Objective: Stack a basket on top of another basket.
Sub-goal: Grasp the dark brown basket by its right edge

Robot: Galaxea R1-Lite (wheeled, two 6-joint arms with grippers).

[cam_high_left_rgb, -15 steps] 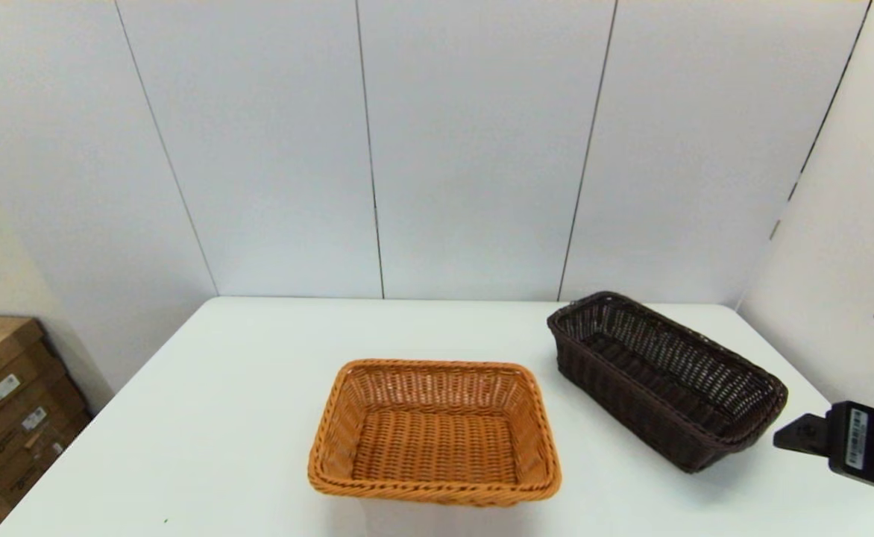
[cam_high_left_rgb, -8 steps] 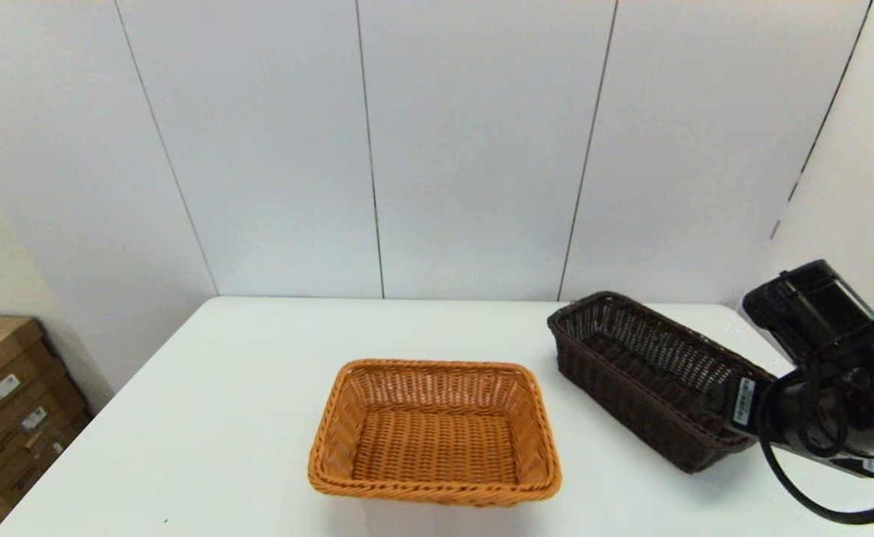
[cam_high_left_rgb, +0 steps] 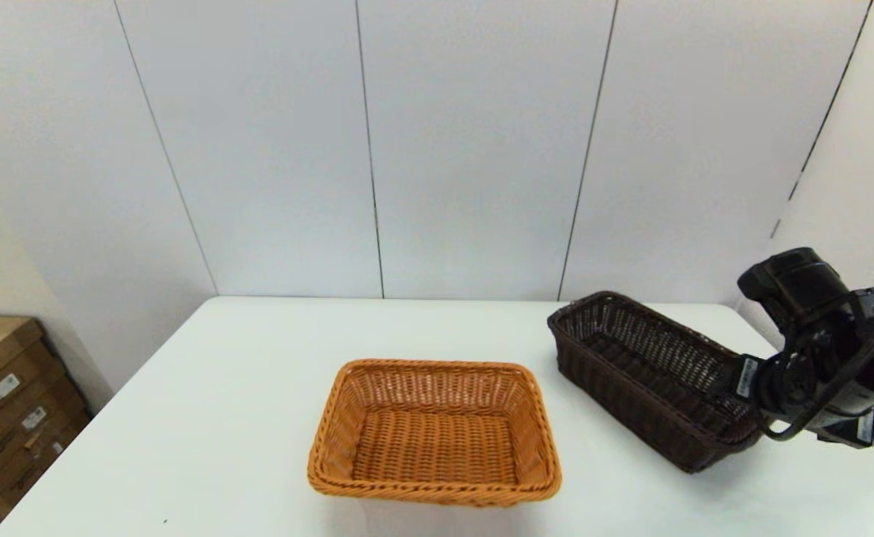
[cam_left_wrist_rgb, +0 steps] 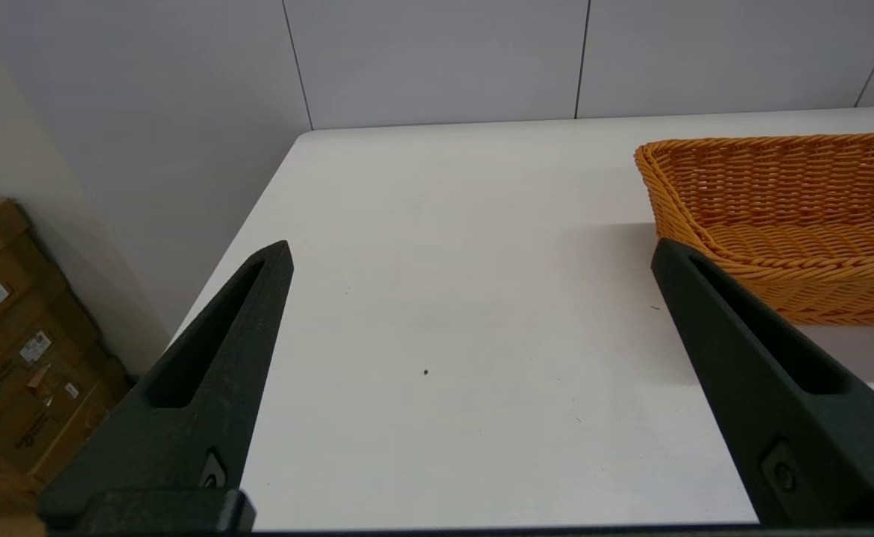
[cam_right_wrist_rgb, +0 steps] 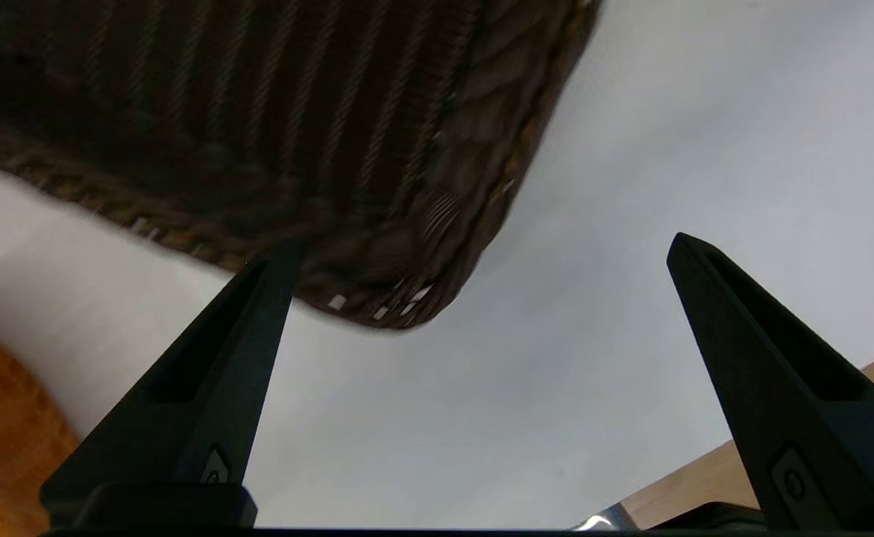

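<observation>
1. Dark brown basket [cam_high_left_rgb: 661, 377] sits on the white table [cam_high_left_rgb: 221, 418] at right of the head frame, angled.
2. Orange basket [cam_high_left_rgb: 435, 431] sits at lower centre, well apart from it.
3. Right gripper [cam_right_wrist_rgb: 474, 298] hangs spread wide over the dark basket's near corner, gripping nothing.
4. Left gripper [cam_left_wrist_rgb: 474, 298], fingers wide apart, is parked well above the table beside the orange basket.
</observation>
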